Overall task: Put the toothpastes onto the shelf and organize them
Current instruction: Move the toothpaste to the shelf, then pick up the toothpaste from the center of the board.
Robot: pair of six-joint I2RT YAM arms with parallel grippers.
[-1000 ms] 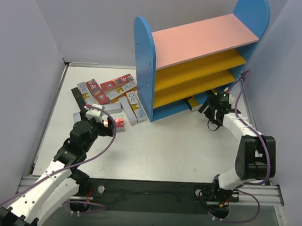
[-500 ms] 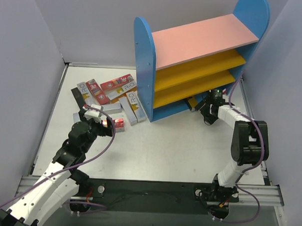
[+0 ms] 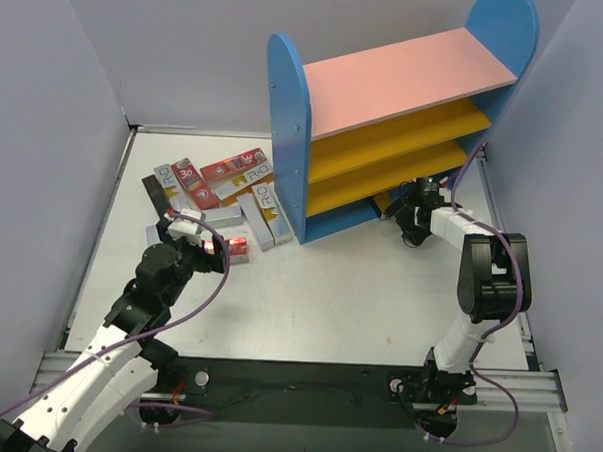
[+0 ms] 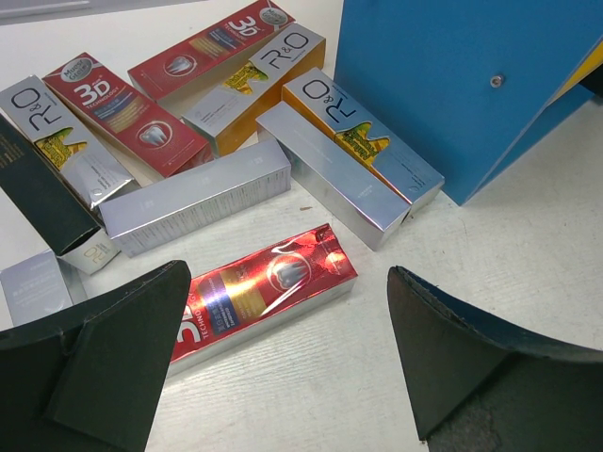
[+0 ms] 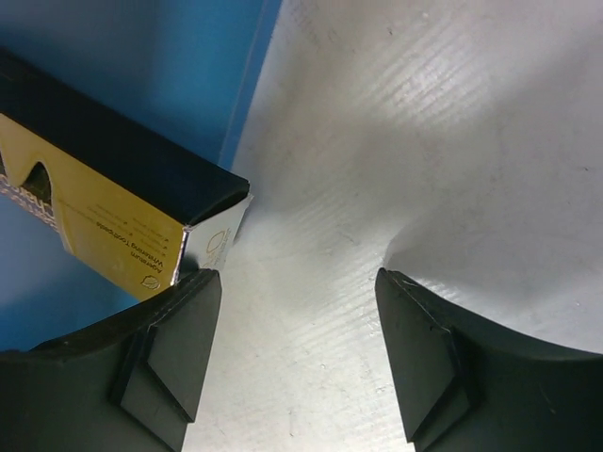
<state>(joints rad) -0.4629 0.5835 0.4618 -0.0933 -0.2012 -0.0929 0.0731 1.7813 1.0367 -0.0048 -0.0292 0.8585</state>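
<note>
Overhead, the blue-sided wooden shelf (image 3: 288, 135) stands beside heaped cardboard toothpaste boxes (image 3: 213, 182). Left wrist: the left gripper (image 4: 287, 273) has its jaws wide over the red foil box (image 4: 264, 292) — centre them first. Right wrist: the right gripper (image 5: 297, 278) has its jaws half-open and empty, beside the black-and-yellow box (image 5: 104, 217).

**Surroundings: desk, walls, front rail**

White desk (image 3: 328, 297), matte. Up close in the right wrist view, the desk (image 5: 377, 141) shows fine parallel ribbing and a soft shadow. A grey strip (image 3: 99, 237) runs along its left edge. Pale lavender-grey panels close it in on three sides: back wall (image 3: 189, 51), left wall (image 3: 33, 174) and right wall (image 3: 580, 148), each meeting the desk at its edge. Along the near edge lies a silver metal rail (image 3: 545, 382), with a black panel (image 3: 294, 386) across its middle.
</note>
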